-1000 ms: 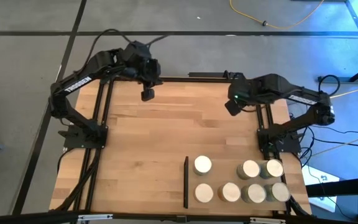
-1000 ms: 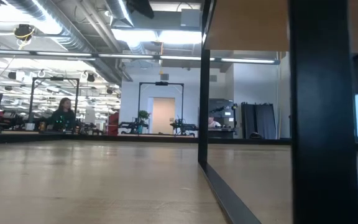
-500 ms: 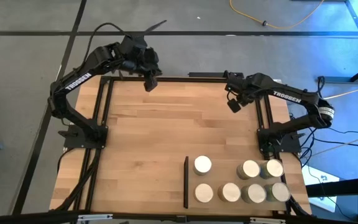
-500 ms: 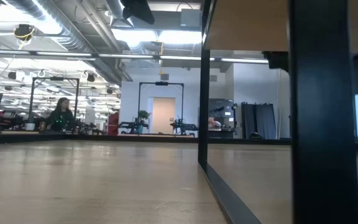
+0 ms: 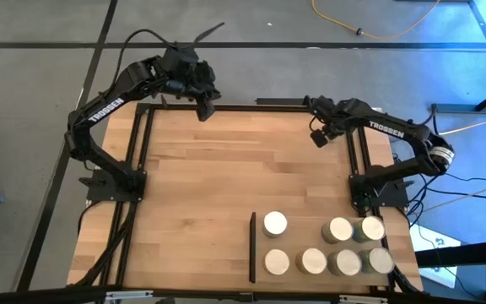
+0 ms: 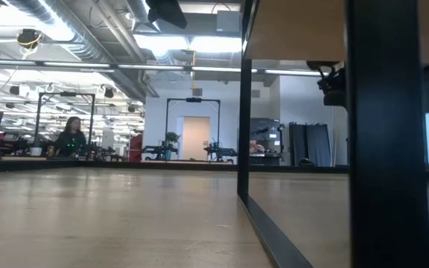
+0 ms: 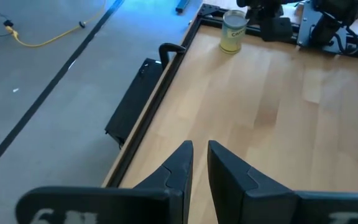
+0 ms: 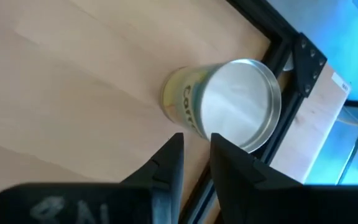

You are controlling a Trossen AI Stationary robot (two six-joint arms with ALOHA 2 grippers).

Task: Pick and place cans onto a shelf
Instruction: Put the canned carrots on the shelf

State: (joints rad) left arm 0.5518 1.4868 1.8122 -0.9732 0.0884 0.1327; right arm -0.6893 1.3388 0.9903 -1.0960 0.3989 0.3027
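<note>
While high view hides it, right wrist shows can below right hand.

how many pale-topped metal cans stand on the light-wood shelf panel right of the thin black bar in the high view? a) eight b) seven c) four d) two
b: the high view shows seven pale round tops of the cans on the shelf, three farther from the table's near edge and four nearer it, all right of the black bar.

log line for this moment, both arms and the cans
left pincer: empty, over table edge | right pincer: empty, close above lone can near table corner | shelf: seven cans standing
</note>
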